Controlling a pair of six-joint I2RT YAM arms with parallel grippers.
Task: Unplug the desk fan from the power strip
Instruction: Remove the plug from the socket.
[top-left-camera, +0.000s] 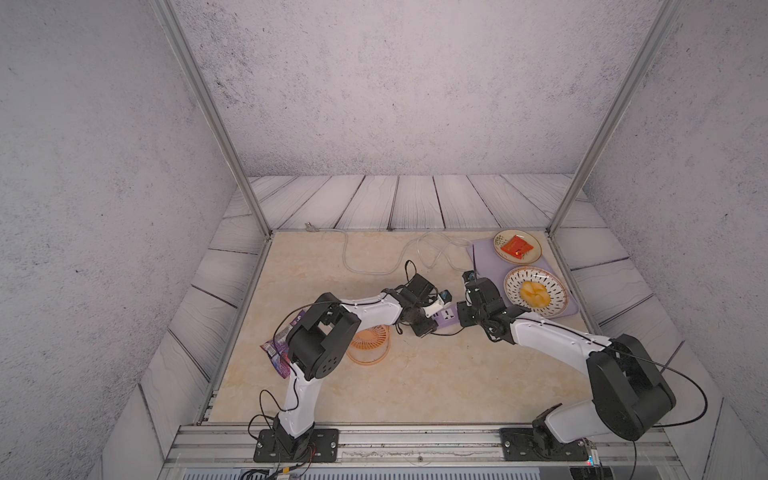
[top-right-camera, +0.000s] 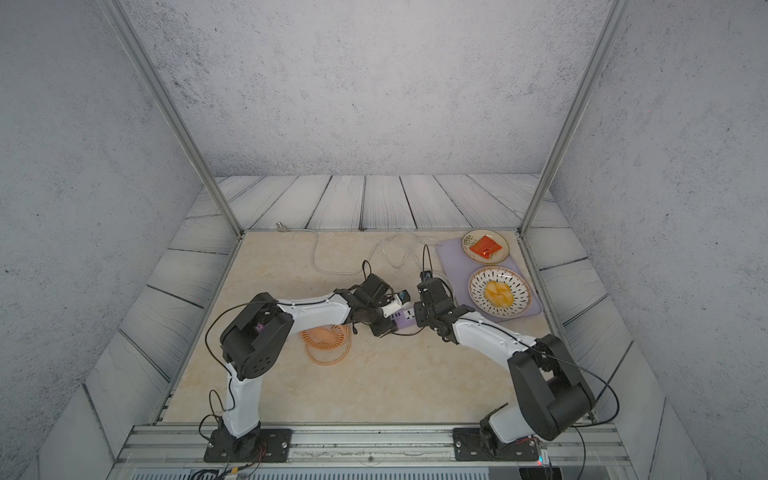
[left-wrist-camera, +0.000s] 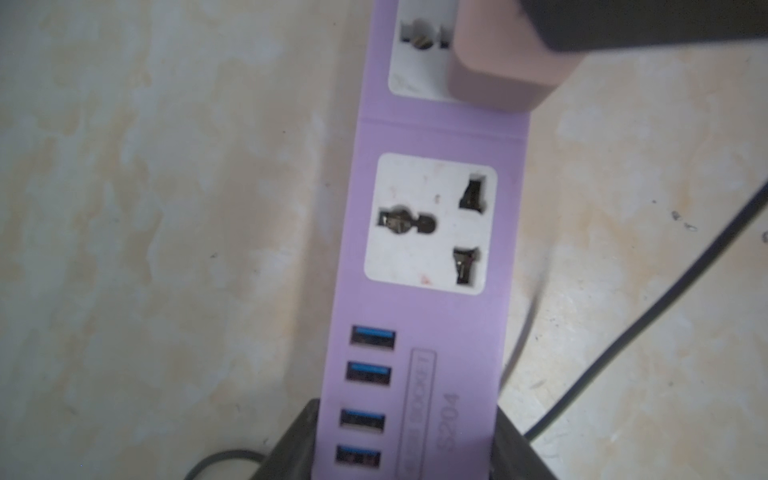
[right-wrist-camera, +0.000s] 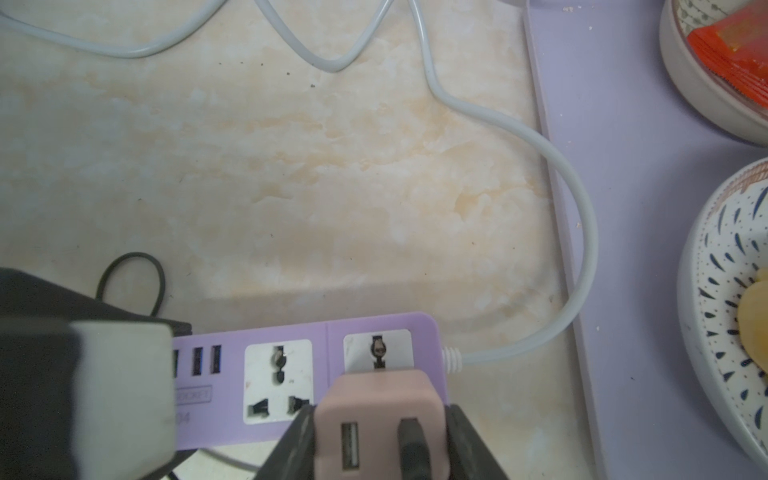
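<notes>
R gripper (right-wrist-camera: 382, 440) is closed on the pink plug (right-wrist-camera: 374, 409) over the end socket of the power strip (left-wrist-camera: 428, 316), L gripper (left-wrist-camera: 409, 440) clamps its USB end, & the desk fan (top-left-camera: 370, 343) lies nearby on the table (top-left-camera: 436, 382).

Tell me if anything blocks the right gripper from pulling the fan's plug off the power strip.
Nothing visible does. The right gripper is shut on the plug, the left gripper clamps the USB end of the power strip, and the neighbouring socket is empty.

plug (right-wrist-camera: 374, 399) on power strip (right-wrist-camera: 323, 374), fan (top-left-camera: 370, 338) left
</notes>
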